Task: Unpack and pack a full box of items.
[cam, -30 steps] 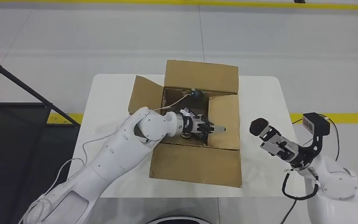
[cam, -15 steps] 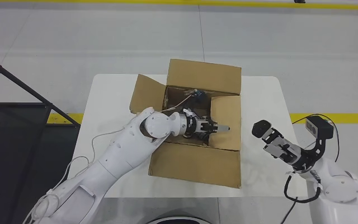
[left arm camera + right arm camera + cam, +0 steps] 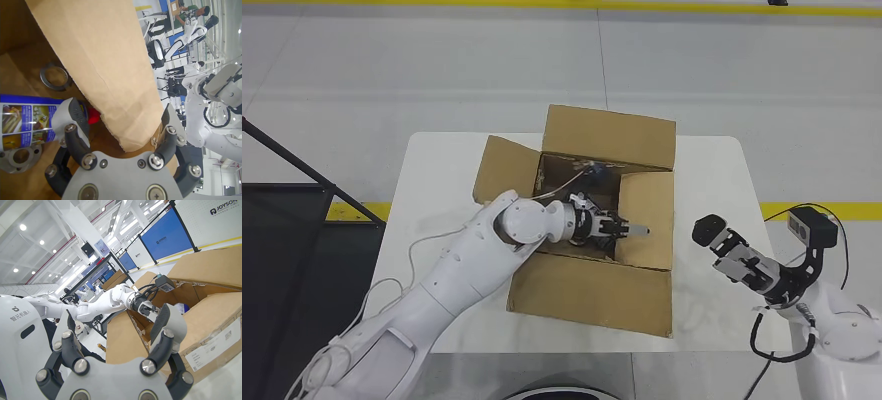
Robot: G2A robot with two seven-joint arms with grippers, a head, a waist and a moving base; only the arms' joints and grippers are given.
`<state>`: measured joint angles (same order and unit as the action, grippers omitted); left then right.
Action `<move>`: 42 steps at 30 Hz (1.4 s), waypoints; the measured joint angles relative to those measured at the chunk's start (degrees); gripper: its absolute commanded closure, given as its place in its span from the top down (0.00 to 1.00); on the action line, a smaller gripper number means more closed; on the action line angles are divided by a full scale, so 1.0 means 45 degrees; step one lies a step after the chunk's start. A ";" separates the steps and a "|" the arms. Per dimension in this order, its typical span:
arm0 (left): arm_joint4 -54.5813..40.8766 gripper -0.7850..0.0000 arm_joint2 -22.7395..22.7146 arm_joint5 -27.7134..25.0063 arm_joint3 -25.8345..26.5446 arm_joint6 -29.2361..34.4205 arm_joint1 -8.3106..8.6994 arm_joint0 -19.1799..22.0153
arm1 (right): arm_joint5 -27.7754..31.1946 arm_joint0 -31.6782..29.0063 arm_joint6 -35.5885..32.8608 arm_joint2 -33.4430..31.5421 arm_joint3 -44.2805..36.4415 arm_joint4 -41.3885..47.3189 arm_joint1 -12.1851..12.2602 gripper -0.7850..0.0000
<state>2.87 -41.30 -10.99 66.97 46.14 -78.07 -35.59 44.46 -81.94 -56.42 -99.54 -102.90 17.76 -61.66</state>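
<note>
Apparently the left gripper (image 3: 627,228) is at the box's right flap to swing it up and outward, off the opening. The box is sitting at the middle of the table (image 3: 437,200), the other flaps open, its back flap reaching past the far edge. The left jaws are standing wide and holding nothing. They are straddling the right flap (image 3: 105,62): one finger is sitting inside the box, just beside the can's red cap (image 3: 93,116), and the other is hanging outside the flap.

To do this well, I am judging that the gripper is needing to keep the flap between its fingers. Then it should swing the flap up and outward, clear of the opening. Closing where it is now would be pinching cardboard. The can is lying on its side and may be rolling if nudged, so a slow, steady swing is looking safest.

The right gripper (image 3: 704,228) is hovering near the table's right edge, apart from the box, jaws wide and empty.

The top view is giving the layout, with arm and flap lying over the opening. The left wrist view is adding the box floor: the can, a ring (image 3: 53,77) beyond it and a flange (image 3: 19,157) just beside it. The right wrist view is adding the box's outer wall from the side, with the left gripper at the rim.
</note>
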 measured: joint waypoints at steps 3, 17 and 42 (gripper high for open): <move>-0.0005 1.00 -0.0014 -0.0081 0.0053 -0.0014 -0.0040 -0.0029 | 0.0068 -0.0032 0.0051 0.0008 0.0009 0.0036 0.0039 1.00; -0.0832 1.00 -0.0921 -0.0738 0.0533 0.0379 0.0047 -0.0395 | 0.0379 -0.0505 0.0321 -0.0173 -0.0161 0.0205 0.0221 1.00; 0.0130 1.00 -0.0182 0.0029 0.2966 -0.1415 -0.0502 0.0441 | 0.1120 -0.1709 0.0884 -0.1231 -0.0447 0.0715 0.0528 1.00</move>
<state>3.45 -42.12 -10.86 80.32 39.77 -80.33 -33.61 49.50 -89.63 -52.44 -105.08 -104.91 20.98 -59.28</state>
